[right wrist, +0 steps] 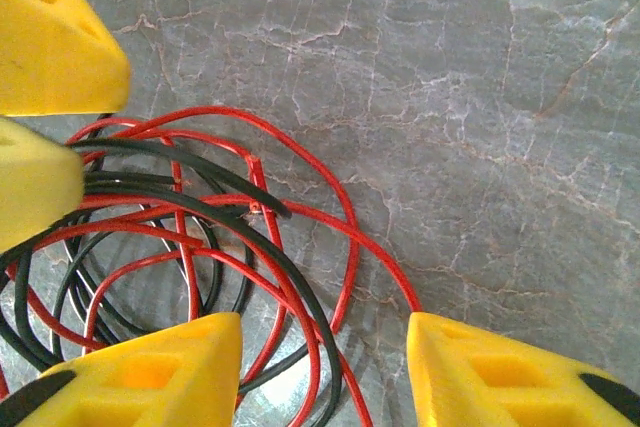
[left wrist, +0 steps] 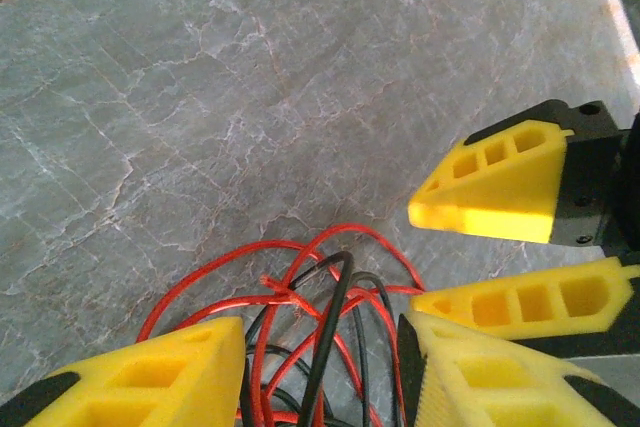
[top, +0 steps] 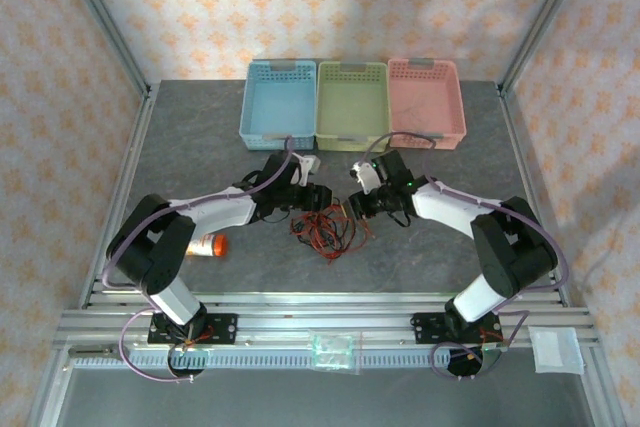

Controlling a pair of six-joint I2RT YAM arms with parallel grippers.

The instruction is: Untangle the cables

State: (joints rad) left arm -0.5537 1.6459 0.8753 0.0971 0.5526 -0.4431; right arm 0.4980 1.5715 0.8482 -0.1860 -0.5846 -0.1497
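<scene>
The cables (top: 325, 232) lie as one tangle of red and black loops on the grey table, just in front of both grippers. My left gripper (top: 322, 197) faces my right gripper (top: 352, 207) over the tangle's far edge. In the left wrist view the left gripper (left wrist: 320, 332) stands open, with red and black cables (left wrist: 335, 287) running loose between its yellow fingers; the right gripper's fingers (left wrist: 490, 182) are close by on the right. In the right wrist view the right gripper (right wrist: 325, 332) is open over cables (right wrist: 200, 217), a few strands passing by its left finger.
Three baskets stand in a row at the back: blue (top: 265, 137), green (top: 350, 139), pink (top: 427, 137). An orange object (top: 210, 245) lies beside the left arm. Metal frame posts stand at the table's corners. Bare marble table (top: 200, 147) stretches left and right.
</scene>
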